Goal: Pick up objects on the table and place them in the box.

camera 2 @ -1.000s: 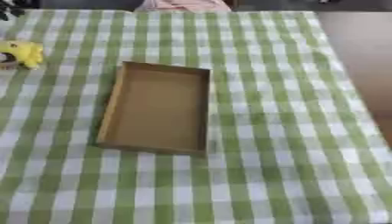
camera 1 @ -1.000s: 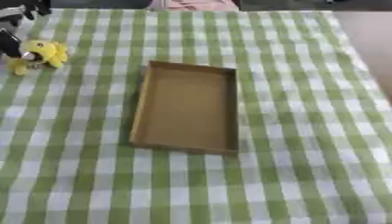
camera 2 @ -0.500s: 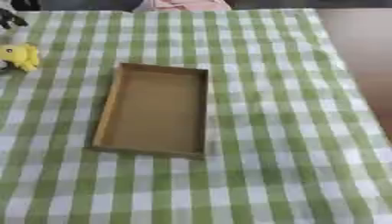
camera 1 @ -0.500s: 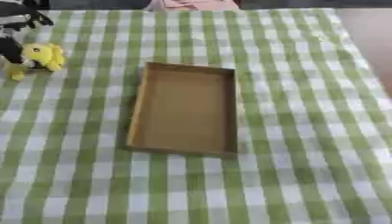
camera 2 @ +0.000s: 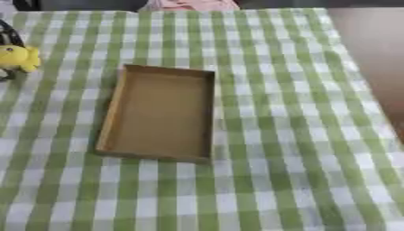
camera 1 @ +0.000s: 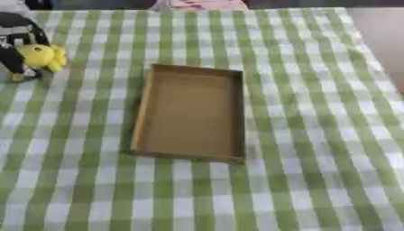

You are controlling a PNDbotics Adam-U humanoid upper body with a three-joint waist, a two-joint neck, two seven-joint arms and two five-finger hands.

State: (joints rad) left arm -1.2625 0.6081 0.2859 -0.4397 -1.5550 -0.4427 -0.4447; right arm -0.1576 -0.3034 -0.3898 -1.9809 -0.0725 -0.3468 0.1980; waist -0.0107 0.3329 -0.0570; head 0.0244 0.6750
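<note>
Shallow brown cardboard box [camera 1: 192, 113]: one. Small yellow soft toy [camera 1: 45, 56]: one. Black robot hand [camera 1: 19, 44], left side: one in view. Green-and-white checked tablecloth [camera 1: 315, 135]: one.

black robot hand [camera 1: 17, 45], silver-banded wrist

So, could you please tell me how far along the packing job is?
Nothing is packed yet: the cardboard box sits empty on the checked tablecloth. In hand: the left hand, at the far left edge, is closed on a yellow toy. Left: carrying it over and dropping it in the box.
</note>
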